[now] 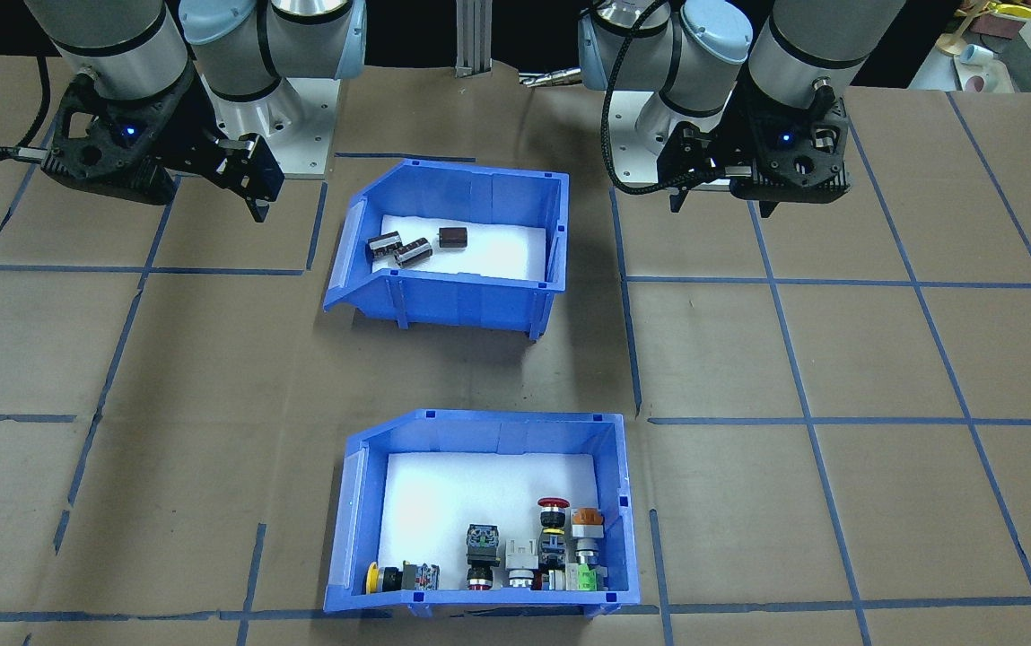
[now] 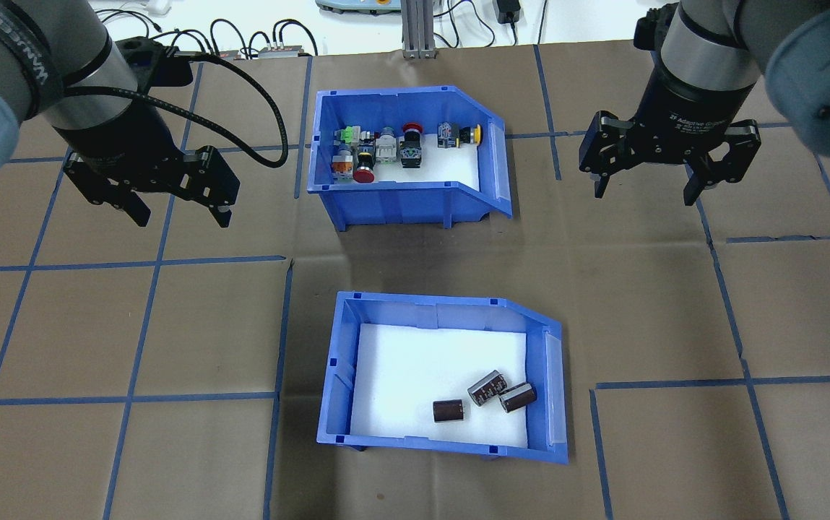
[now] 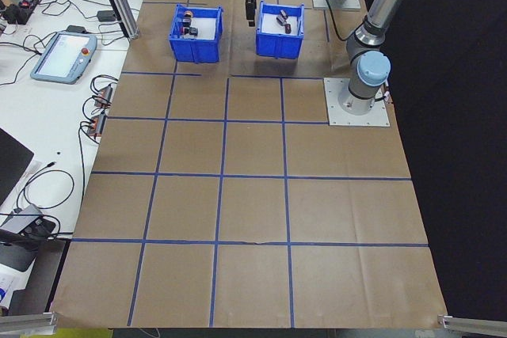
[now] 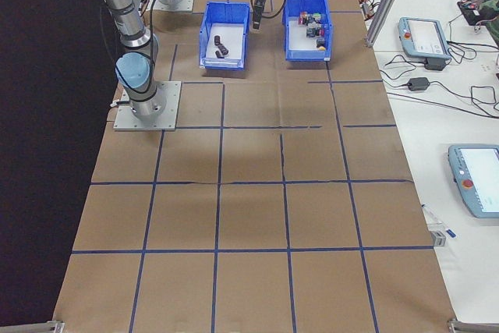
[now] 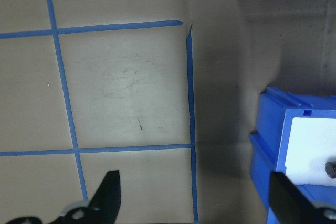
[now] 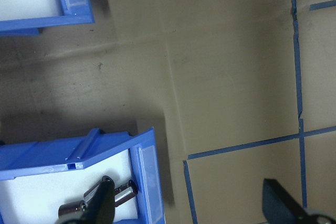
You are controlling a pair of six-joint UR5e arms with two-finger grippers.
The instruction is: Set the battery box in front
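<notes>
1. Nearest the overhead camera, at the lower centre of the frame, sat the blue plastic battery box (image 2: 443, 375) with a white floor pad and a sloped cut-away side facing the frame's right.
2. Inside it, toward the lower right of the pad, lay two dark cylinders (image 2: 501, 393) touching each other, with a small black block (image 2: 448, 411) just beside them on the left.
3. Upper centre of that same view held a second blue plastic bin with colourful push-buttons and switches (image 2: 404, 162), well apart from the battery box, its contents lined up along the far wall.
4. Both bins rested on the brown paper-covered tabletop (image 2: 169, 325) marked into squares with blue tape.
5. At the upper left of the overhead frame the left tool (image 2: 182, 215) hung above the tabletop, its two black fingers spread wide and holding nothing, beside the bin of switches but apart from it.
6. At the upper right the right tool (image 2: 647, 193) hung likewise, fingers spread and gripping nothing, clear of both bins.
7. From the left wrist camera, a corner of the battery box (image 5: 294, 150) showed at the right edge, with bare tabletop between the spread fingertips.
8. From the right wrist camera, the cut-away end of the battery box (image 6: 89, 182) filled the lower left, the cylinders just visible inside.
</notes>
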